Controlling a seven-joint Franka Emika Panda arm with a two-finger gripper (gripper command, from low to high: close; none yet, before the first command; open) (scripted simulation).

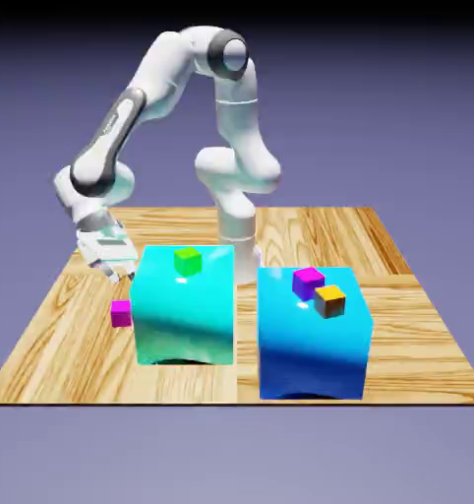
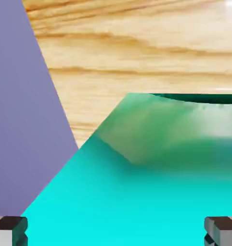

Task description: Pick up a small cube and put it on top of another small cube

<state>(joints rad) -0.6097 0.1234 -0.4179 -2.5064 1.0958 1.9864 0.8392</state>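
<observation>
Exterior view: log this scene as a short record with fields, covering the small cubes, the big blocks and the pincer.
pink cube: on the table, beside the left teal block
green cube: on top of the left teal block
purple cube: on the right blue block
orange cube: same block, touching the purple cube
pincer: open, empty, above the pink cube
stacking: not yet done

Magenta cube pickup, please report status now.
Gripper open, empty, above table's left side. Magenta cube on table, beside big cyan block. Green cube atop that block.
</observation>
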